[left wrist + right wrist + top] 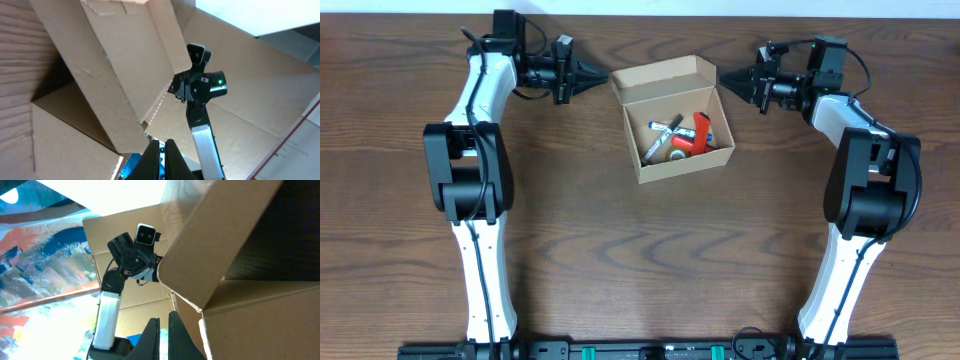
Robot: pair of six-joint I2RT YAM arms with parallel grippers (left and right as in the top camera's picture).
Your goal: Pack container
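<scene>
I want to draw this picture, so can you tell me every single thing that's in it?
table: one, brown wood, under everything
box: one, tan cardboard, middle of the table towards the back, lid open
markers: two as far as I can tell, white and black, lying inside the box
red things: two, red-orange, inside the box beside the markers; too small to name
left arm: one, white and black, left side of the table
right arm: one, white and black, right side of the table
left gripper: one, black, shut, pointing at the box's left side
right gripper: one, black, shut, pointing at the box's right side
</scene>
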